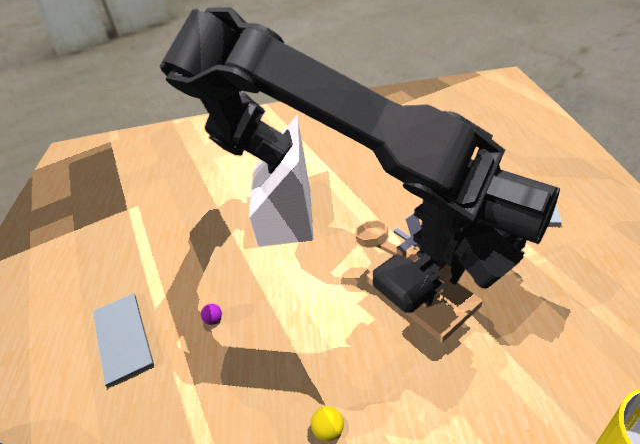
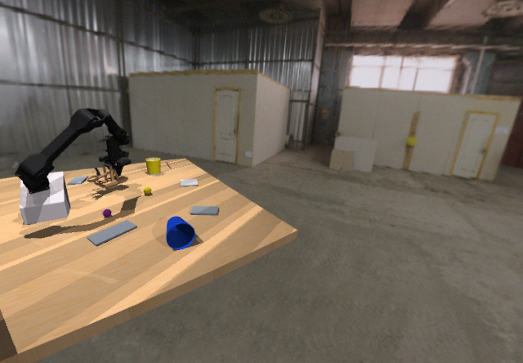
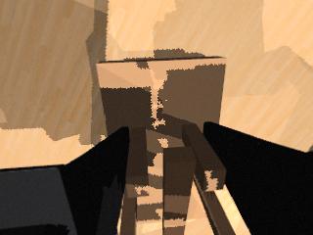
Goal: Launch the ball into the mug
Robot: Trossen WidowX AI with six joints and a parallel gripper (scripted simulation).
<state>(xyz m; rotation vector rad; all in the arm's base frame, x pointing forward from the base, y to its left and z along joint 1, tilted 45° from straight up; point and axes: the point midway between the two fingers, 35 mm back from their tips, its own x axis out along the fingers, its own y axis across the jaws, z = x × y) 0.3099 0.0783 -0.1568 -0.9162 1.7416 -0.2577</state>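
Observation:
The wooden catapult (image 1: 455, 320) (image 2: 107, 180) (image 3: 161, 93) is held a little off the table, with its ring-shaped cup (image 1: 372, 233) pointing toward the arm's white base block (image 1: 281, 206) (image 2: 43, 203). My gripper (image 1: 438, 280) (image 2: 113, 163) (image 3: 166, 131) is low over the catapult and shut on its upright frame; the wrist view shows the wooden posts between the two dark fingers. A yellow ball (image 1: 327, 422) (image 2: 146, 190) and a purple ball (image 1: 210, 313) (image 2: 106, 212) lie loose on the table, apart from the catapult. The yellow mug (image 1: 626, 421) (image 2: 153, 165) stands upright beyond the catapult.
A blue cup (image 2: 180, 233) lies on its side near the table's front. Flat grey plates (image 1: 122, 338) (image 2: 111, 232) (image 2: 204, 210) (image 2: 189, 182) lie scattered on the table (image 1: 51, 413) (image 2: 127, 291). The table edge is close to the mug.

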